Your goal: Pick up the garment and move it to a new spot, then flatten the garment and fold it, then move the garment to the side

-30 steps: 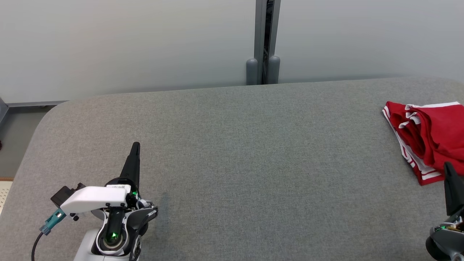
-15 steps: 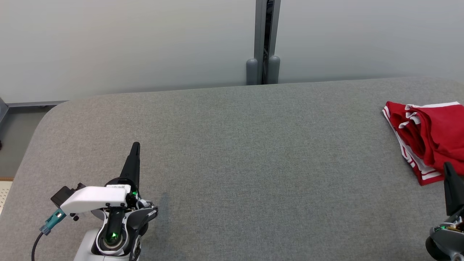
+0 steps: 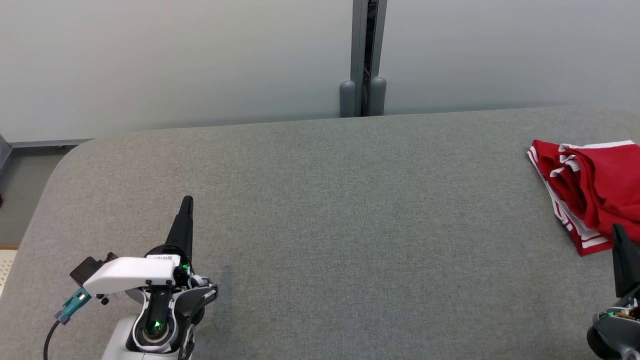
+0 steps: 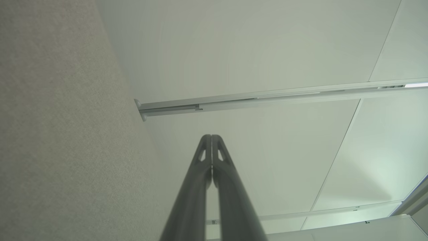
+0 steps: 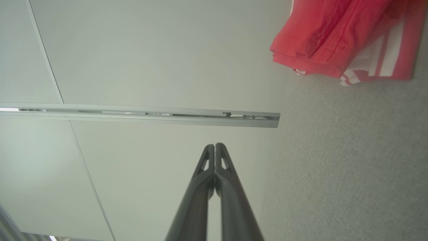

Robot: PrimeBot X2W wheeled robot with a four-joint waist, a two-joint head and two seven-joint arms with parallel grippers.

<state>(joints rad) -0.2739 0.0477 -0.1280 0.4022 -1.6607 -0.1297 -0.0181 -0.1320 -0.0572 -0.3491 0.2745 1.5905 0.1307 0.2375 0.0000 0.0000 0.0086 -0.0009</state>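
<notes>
- Grey woven fabric covers the table [image 3: 320, 225] in front of me, and its rounded left corner shows at the far left of my head view.
- My left gripper [image 3: 186, 201] sits over the table's lower-left area, its two dark fingers pressed together with nothing between them.
- Behind the table's far edge, a grey post [image 3: 362, 57] stands between pale wall panels.
- My task piece, the red garment [image 3: 597, 182] with white stripes, lies folded at the table's right side, cut off by the frame edge and well apart from my left gripper.
- My right gripper [image 3: 618, 231] is at the lower right, fingers closed together and empty. In my right wrist view the garment lies up and to the right, clear of them.
</notes>
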